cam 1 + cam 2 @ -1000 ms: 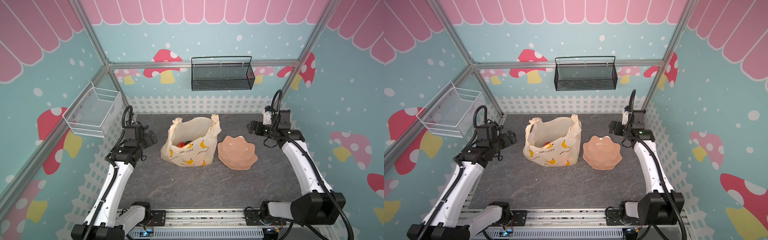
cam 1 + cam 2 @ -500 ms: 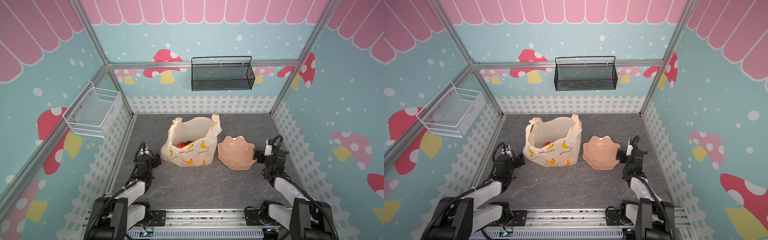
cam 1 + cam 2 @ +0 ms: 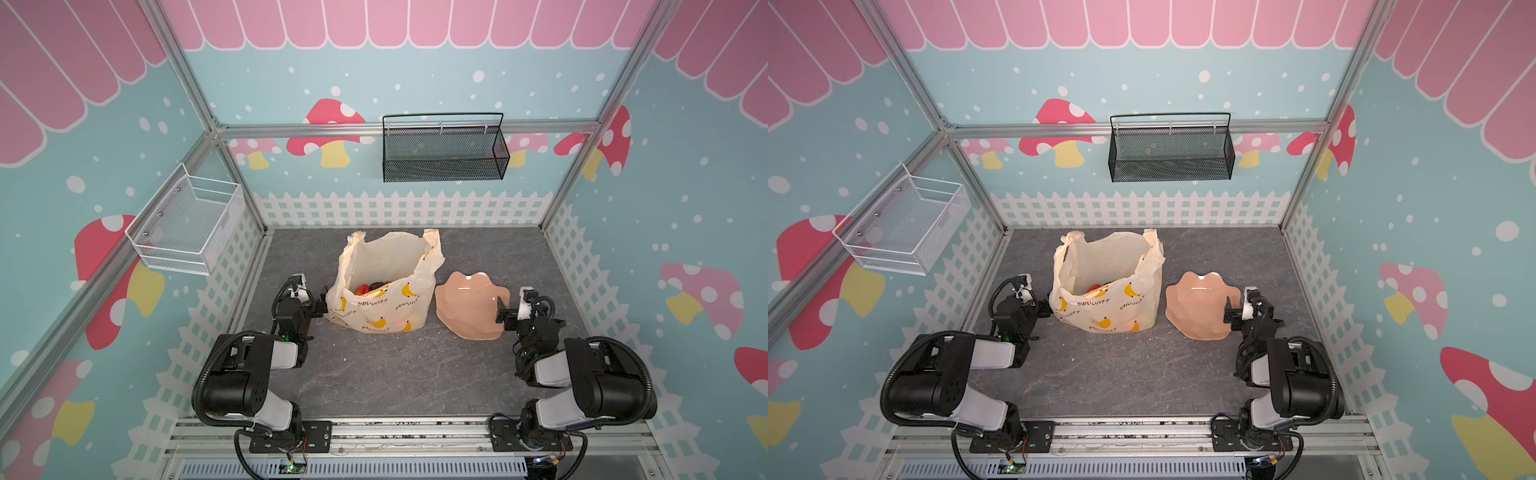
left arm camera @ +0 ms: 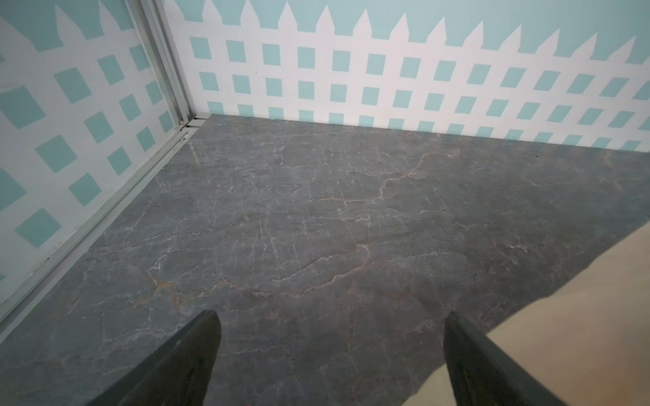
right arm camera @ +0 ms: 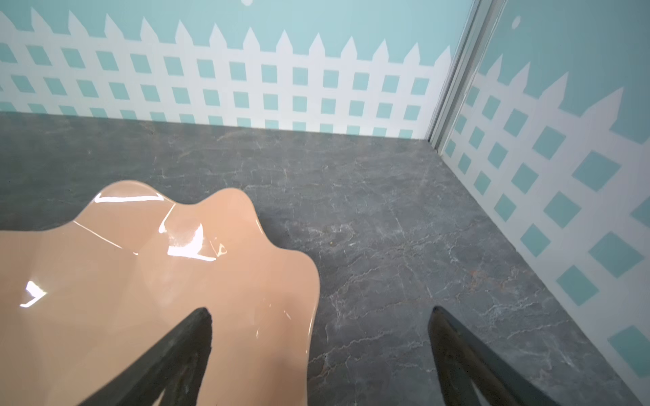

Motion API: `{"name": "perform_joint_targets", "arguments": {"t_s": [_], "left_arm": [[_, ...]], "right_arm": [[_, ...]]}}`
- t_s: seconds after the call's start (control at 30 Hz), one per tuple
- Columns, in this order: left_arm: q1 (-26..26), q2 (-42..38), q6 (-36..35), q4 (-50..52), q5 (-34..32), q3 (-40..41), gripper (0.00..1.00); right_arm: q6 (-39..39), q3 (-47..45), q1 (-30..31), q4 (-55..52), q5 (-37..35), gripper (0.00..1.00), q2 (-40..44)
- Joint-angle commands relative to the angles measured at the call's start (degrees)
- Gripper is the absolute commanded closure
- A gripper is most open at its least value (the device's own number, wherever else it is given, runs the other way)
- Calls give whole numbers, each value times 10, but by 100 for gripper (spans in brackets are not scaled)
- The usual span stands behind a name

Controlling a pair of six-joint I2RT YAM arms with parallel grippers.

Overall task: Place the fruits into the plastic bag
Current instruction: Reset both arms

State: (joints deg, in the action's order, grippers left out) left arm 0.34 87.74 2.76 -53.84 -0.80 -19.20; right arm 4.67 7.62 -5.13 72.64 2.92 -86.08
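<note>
— Where are the fruits [image 3: 372, 287]?
— Inside the plastic bag [image 3: 384, 311], mid-bench, beside the pink plate [image 3: 465, 309].
— Anything held?
— No. Left fingers [image 4: 183, 365], by the bag, and right fingers [image 5: 190, 337], over the plate's rim, are spread wide, empty.

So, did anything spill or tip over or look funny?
Nothing stands out. The bag stands upright and open with the fruits inside. The pink plate beside it is bare, and no fruit lies loose on the table.
</note>
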Motion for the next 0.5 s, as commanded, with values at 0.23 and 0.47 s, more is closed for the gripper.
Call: {"name": "perform_joint_targets", "arguments": {"t_s": [0.23,0.47], "left_arm": [[7,-2,5,48,-2,-35,0],[6,0,5,42,-4,-33,1]], "right_arm": [[-26,34,26,35,-49,3,-9],[-27,35,27,23,-49,3,-5]]}}
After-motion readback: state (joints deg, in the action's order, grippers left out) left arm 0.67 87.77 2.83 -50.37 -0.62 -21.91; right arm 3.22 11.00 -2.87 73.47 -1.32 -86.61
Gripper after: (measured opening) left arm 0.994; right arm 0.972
